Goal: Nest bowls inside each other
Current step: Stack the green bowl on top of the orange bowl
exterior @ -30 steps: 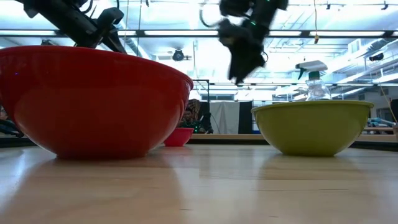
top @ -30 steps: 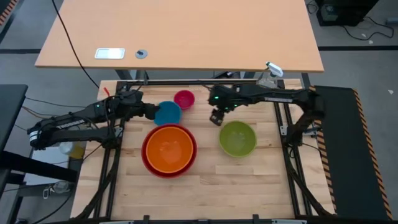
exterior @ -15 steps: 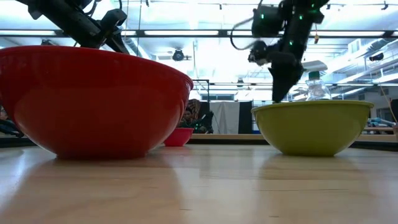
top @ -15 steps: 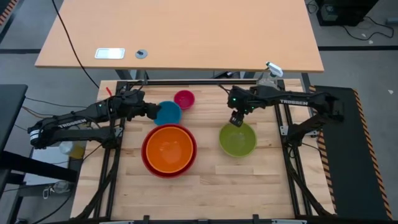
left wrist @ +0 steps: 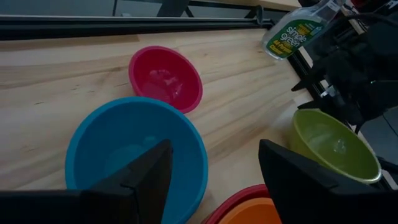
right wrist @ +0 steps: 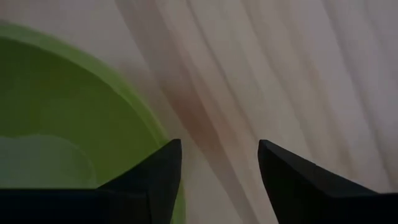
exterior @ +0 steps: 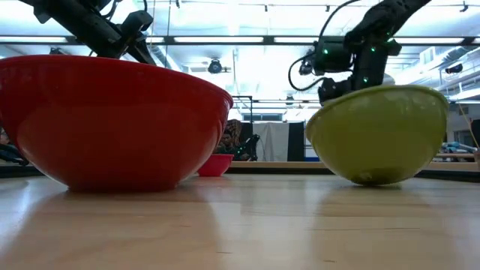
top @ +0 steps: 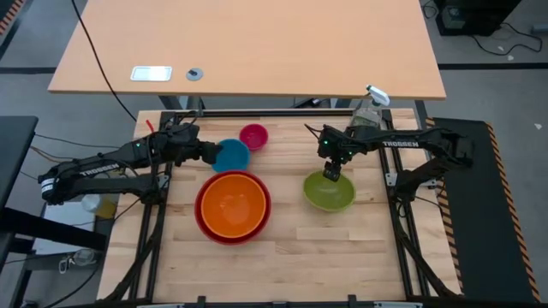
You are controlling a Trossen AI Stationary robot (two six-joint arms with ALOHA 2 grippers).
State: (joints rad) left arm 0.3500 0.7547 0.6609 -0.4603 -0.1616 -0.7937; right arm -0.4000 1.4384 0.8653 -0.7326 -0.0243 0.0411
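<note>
The lime green bowl (top: pixel 330 193) sits tilted at the table's right, resting on the lower curve of its wall (exterior: pixel 369 178). My right gripper (top: pixel 331 173) is open and points down at its far rim, one finger inside and one outside. An orange bowl (top: pixel 233 204) is nested in the red bowl (top: pixel 204 224) at the middle. The blue bowl (top: pixel 231 156) and the pink bowl (top: pixel 253 135) stand on the table farther back. My left gripper (top: pixel 210 154) is open and hovers over the blue bowl's left edge (left wrist: pixel 196 158). My right gripper comes from above, pointing down, its fingers astride the green bowl's far rim (right wrist: pixel 155 134). One finger (right wrist: pixel 158 177) is over the bowl's inside and the other stands outside over the wood. The bowl is tipped, far rim down and near side raised. The finger hides the touching spot.
A clear spray bottle (top: pixel 370 104) stands at the table's far right corner, behind my right arm. Bare wood lies in front of the bowls, toward the near edge. A large tan desk (top: pixel 248 51) stands beyond the far edge.
My right gripper has gone down and toward the near right, from above the table's middle to the green bowl's far rim. The green bowl, level before, has tipped with its near side up. My left arm has kept still.
</note>
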